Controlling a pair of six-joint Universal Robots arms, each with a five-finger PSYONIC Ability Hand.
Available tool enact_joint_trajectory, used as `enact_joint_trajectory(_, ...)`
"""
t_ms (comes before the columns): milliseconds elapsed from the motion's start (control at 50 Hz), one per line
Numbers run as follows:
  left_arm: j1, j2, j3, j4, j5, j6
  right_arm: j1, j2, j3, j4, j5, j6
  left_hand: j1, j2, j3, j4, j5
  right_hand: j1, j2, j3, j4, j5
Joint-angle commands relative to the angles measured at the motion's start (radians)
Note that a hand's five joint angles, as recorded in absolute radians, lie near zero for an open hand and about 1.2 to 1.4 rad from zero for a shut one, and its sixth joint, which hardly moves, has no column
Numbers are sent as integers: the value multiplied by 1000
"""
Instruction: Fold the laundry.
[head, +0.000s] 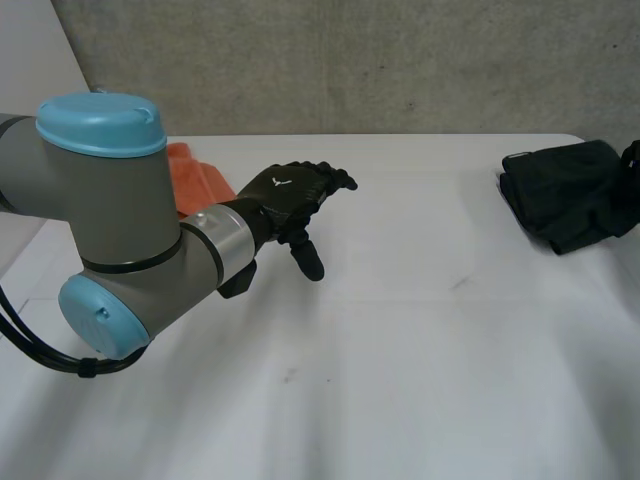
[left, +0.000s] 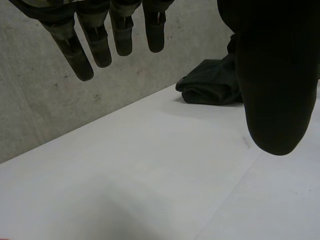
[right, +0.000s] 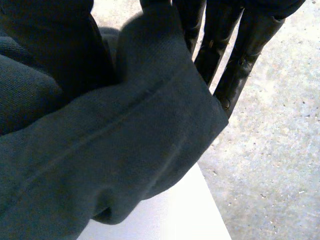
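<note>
Two hands: left hand hovers wide, empty; right hand pinches dark garment at three o'clock, by tabletop edge. Risk: the bunched garment may slide off if dragged.

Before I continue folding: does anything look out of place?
The dark garment is bunched at the table's right edge, pinched by the right hand, not spread flat. An orange cloth lies crumpled behind the left arm.
</note>
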Motion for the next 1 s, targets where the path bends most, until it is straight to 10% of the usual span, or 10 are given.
enact_joint_trajectory(20, -1, -3, -1, 1, -2, -11, -1, -3, 15, 32, 11, -42, 7, 18, 12, 20, 21, -640, -865, -892, -888, -842)
enact_joint_trajectory(400, 31, 95, -1, 5, 2, -15, 31, -544, 294, 256, 24, -168, -45, -35, -41, -33, -31, -640, -865, -892, -888, -842)
enact_joint_trajectory(600, 209, 146, 12, 99, -67, 5, 338, -842, 795, 53, -31, -175, -63, -53, -58, -51, -49, -640, -865, -892, -888, -842)
enact_joint_trajectory(1000, 482, -441, 436, 217, 44, 524, 668, -979, 1432, -195, 7, -378, -60, -50, -55, -48, -46, -640, -865, -892, -888, -842)
